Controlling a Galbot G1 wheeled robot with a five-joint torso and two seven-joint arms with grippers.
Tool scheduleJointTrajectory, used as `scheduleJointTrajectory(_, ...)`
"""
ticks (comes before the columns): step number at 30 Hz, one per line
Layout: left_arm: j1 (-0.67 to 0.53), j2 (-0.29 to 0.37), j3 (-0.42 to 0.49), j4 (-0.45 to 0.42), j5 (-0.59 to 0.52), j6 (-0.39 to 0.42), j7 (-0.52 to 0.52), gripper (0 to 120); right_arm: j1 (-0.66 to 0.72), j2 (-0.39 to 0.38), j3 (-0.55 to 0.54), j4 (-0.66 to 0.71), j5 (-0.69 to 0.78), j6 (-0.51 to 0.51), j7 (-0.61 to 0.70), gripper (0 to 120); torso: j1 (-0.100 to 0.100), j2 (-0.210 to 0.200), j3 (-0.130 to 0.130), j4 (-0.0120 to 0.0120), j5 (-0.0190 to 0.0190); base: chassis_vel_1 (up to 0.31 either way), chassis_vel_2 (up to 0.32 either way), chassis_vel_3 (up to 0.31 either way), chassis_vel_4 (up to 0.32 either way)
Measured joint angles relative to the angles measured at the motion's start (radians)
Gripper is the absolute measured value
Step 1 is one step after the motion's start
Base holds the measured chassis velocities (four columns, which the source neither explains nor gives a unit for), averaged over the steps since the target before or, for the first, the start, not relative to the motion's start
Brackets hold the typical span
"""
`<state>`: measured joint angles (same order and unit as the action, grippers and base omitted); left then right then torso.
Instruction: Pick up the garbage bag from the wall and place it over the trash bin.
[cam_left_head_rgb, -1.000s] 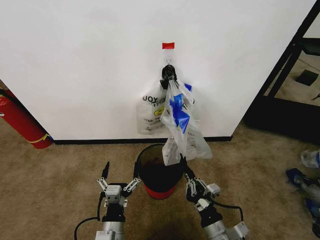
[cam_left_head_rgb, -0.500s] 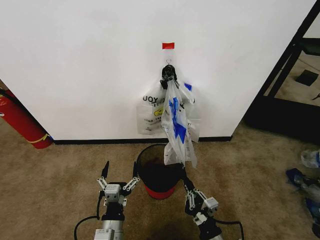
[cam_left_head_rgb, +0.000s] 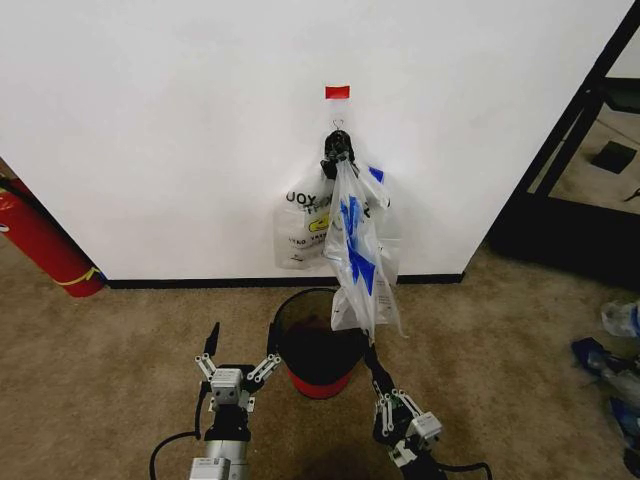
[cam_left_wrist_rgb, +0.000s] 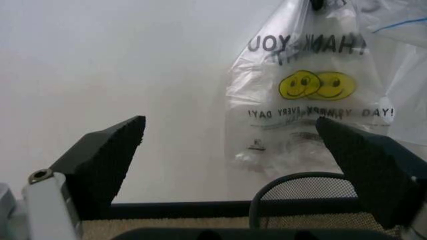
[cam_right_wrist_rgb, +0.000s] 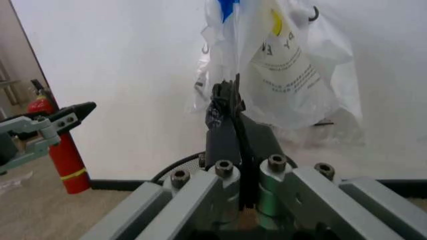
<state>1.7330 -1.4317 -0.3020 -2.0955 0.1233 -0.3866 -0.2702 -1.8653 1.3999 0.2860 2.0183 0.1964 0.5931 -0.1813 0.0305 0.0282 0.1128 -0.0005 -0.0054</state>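
Reading "THANK YOU" across the top and "EVERY DAY!" beneath a pair of yellow smiley faces, the black lettering shows mirrored on the bunched bags (cam_left_wrist_rgb: 307, 95) hanging under a black knot (cam_left_head_rgb: 338, 148) on the white wall (cam_left_head_rgb: 160, 120). A red tape strip (cam_left_head_rgb: 337, 92) sits at twelve o'clock from the knot. In the head view the garbage bag (cam_left_head_rgb: 358, 255) with blue trim hangs in front of that bunch, stretched down toward five o'clock, its lower end reaching over the rim of the trash bin (cam_left_head_rgb: 300, 335).

The right gripper (cam_left_head_rgb: 374, 352) stands at the bin's four o'clock with its fingers pressed together; the right wrist view shows them pinched on the bag's lower edge (cam_right_wrist_rgb: 230, 107). The left gripper (cam_left_head_rgb: 238, 352) hovers at the bin's nine o'clock, jaws spread wide and holding nothing, its dark pads (cam_left_wrist_rgb: 110, 150) framing the wall and the bin's mesh rim (cam_left_wrist_rgb: 300, 187). A red fire extinguisher (cam_left_head_rgb: 40, 245) leans at the wall's far left.
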Motion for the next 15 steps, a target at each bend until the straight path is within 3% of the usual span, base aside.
scheduleJointTrajectory(7, -0.006, 0.005, 0.005, -0.002, 0.0, 0.003, 0.0, 100, 0.006, -0.007, -0.01, 0.042, 0.028, -0.045, 0.016, 0, 0.0, 0.0, 0.0, -0.0013, 0.0046, 0.0, 0.0, 0.0, 0.0)
scheduleJointTrajectory(15, -0.016, 0.043, 0.018, -0.028, -0.02, 0.034, 0.002, 100, 0.033, -0.036, 0.011, 0.173, 0.085, -0.163, 0.046, 0, 0.0, 0.0, 0.0, -0.0003, 0.0017, 0.0, 0.0, 0.0, 0.0)
